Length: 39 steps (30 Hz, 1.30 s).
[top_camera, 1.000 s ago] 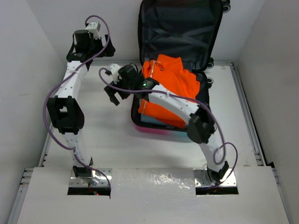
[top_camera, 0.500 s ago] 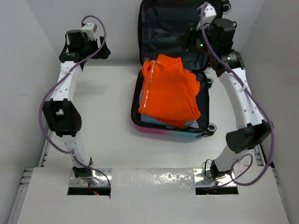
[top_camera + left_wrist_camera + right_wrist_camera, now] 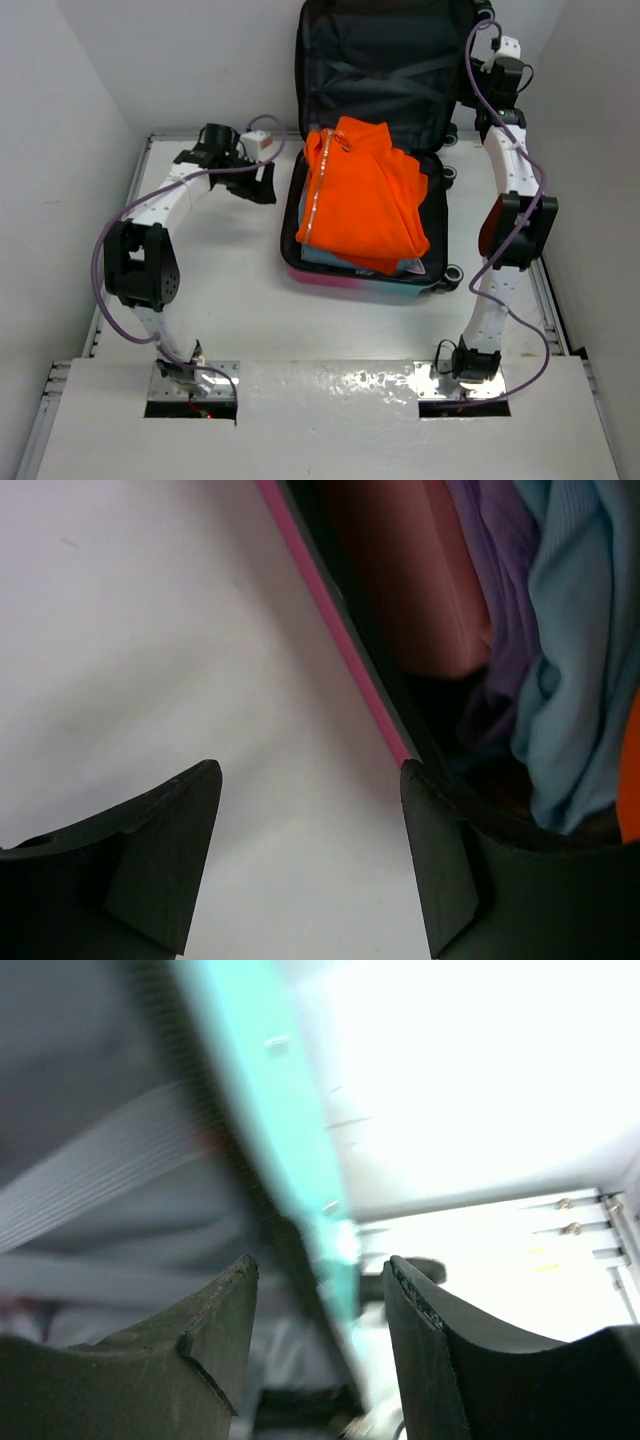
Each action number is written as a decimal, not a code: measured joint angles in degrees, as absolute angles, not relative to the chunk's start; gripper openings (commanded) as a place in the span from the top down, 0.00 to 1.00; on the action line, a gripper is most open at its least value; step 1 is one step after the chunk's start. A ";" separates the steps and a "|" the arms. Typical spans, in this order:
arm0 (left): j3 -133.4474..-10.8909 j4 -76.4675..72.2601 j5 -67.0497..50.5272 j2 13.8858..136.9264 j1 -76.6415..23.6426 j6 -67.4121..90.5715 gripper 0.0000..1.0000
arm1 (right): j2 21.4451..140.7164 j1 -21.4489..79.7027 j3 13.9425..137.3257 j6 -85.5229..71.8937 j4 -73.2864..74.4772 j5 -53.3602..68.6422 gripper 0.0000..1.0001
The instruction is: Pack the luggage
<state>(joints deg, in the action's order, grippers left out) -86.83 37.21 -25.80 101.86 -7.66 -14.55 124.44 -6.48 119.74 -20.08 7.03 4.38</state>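
The luggage (image 3: 345,279) lay open at the far middle of the white tabletop (image 3: 220,270), its dark-lined lid (image 3: 385,70) standing upright against the back wall. A folded orange garment (image 3: 365,195) topped the pile inside, with light blue cloth (image 3: 570,680) and purple cloth (image 3: 490,580) beneath it. The left end effector (image 3: 310,770) sat low beside the case's left pink rim (image 3: 335,640), fingers spread and holding nothing. The right end effector (image 3: 320,1270) was raised at the lid's right side, fingers apart, with the blurred turquoise edge (image 3: 270,1090) running between them; contact could not be made out.
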 measured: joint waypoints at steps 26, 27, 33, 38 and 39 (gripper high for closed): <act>-89.36 40.16 -27.73 103.85 -8.47 -11.81 0.31 | 140.92 -6.87 125.86 -22.70 -19.11 12.03 1.00; -90.08 40.16 -27.86 103.90 -8.12 -11.49 0.31 | 139.39 -6.87 122.39 -22.39 -21.96 12.05 1.00; -95.77 39.11 -28.38 103.90 -4.27 -9.82 0.31 | 126.34 -6.26 100.66 -17.63 -36.18 12.27 1.00; -99.44 37.47 -27.86 103.90 -0.38 -7.66 0.31 | 118.98 -6.35 88.20 -16.36 -46.68 14.87 1.00; -99.88 37.01 -27.64 103.88 0.34 -7.27 0.31 | 117.32 -6.35 85.17 -16.12 -49.39 15.59 1.00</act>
